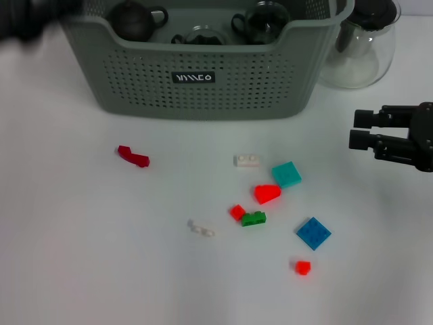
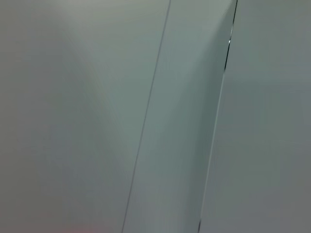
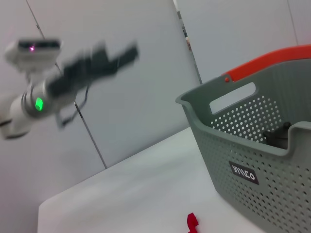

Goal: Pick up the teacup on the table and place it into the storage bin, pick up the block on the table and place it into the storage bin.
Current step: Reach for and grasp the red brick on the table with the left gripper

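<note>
The grey-green storage bin (image 1: 203,74) stands at the back of the white table and also shows in the right wrist view (image 3: 252,145). Dark round teaware (image 1: 132,20) with handles lies inside it; I cannot tell which piece is the teacup. Loose blocks lie in front: a dark red one (image 1: 133,156) (image 3: 193,223), white (image 1: 247,160), teal (image 1: 287,174), red (image 1: 267,193), green (image 1: 254,219) and blue (image 1: 313,233). My right gripper (image 1: 353,129) hovers open and empty at the right, beyond the teal block. My left arm (image 1: 34,17) is a dark blur raised at the bin's left corner.
A clear glass pitcher (image 1: 362,47) with a black lid stands right of the bin. A small red block (image 1: 302,267) and a pale piece (image 1: 201,229) lie nearer the front. The left wrist view shows only grey wall panels (image 2: 146,116).
</note>
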`<state>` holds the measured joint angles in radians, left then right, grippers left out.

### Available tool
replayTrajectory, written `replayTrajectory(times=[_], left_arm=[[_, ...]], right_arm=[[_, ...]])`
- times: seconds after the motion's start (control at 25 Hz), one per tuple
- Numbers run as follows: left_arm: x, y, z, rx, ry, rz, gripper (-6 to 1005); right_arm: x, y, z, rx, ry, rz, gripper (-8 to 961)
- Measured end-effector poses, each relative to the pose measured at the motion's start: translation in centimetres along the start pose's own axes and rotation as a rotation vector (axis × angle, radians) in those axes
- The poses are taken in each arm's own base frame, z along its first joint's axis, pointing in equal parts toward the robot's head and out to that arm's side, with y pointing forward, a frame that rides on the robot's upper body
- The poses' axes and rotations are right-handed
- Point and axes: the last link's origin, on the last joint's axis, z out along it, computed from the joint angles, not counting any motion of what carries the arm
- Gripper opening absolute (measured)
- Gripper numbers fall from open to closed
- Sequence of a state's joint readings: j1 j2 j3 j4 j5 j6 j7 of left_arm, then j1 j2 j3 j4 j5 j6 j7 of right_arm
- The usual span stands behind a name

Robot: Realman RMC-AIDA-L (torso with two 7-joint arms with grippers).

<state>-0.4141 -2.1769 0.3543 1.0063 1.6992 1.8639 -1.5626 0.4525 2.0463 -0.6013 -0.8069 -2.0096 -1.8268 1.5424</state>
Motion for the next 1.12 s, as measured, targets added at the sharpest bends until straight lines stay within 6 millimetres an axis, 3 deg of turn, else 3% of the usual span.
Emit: replayTrajectory(times=[0.2,0.4,0.6,0.72,1.12], left_arm=[[-6.1,1.6,-2.9,0.018,-0.102,0.063,761],[-11.1,2.7,-2.5,-0.001,-0.194,0.126,760],[-14.9,2.2,-1.5,0.085,-0.299,0.137,760],[-16.1,1.8,-1.4,0.125,-0.338,0.168,760],[-17.2,0.4,-1.9,0.245,-0.400,0.170,759]], right_arm=[[-0.1,-0.1,0.0,0.000,-0.002,0.000,485],[-0.3,0.0,0.3,-0.006,-0.002,0.001,486],[-0.3,-0.1,0.4,-0.007,-0.002,0.007,486],[-0.2,-0.1,0.4,-0.003,-0.005,0.009,486],[-0.1,-0.1,0.4,0.000,-0.002,0.011,485]])
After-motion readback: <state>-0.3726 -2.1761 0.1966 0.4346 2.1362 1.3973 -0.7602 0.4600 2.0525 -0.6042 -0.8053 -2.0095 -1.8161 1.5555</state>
